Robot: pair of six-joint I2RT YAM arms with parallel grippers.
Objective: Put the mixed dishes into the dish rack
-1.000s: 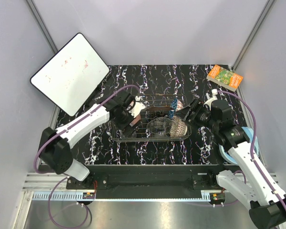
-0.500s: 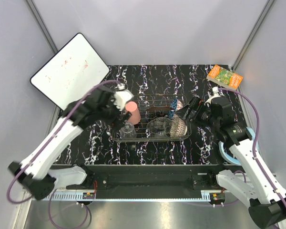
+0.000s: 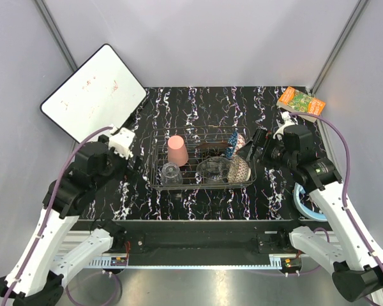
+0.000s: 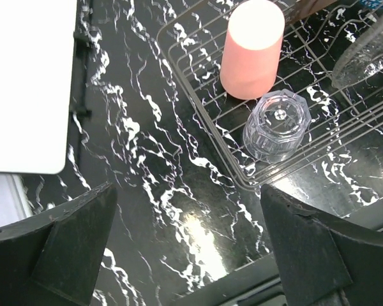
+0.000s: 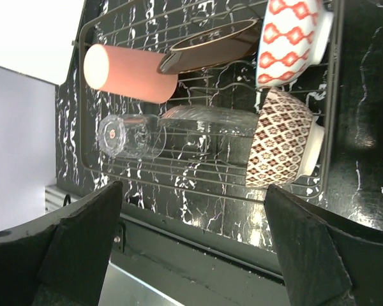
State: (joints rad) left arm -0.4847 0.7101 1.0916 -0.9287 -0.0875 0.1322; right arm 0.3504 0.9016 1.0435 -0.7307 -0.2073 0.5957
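The rack (image 3: 202, 187) sits mid-surface (image 3: 198, 102), cup (image 3: 177, 150), glass (image 3: 171, 173) and bowls (image 3: 240, 169) inside. Left gripper (image 4: 188, 255) hangs off its left side, right gripper (image 5: 191, 255) at its right end; both spread wide, empty.

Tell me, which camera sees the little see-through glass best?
The left wrist view: the small clear faceted glass is close, sharp and unblocked. The right wrist view shows it smaller and fainter; the top view, tiny.

Makes six in the dish rack (image 3: 204, 187) — three bowls (image 5: 281, 137), one pink cup (image 4: 252, 48), one small glass (image 4: 277, 125), one plate (image 5: 207, 46).
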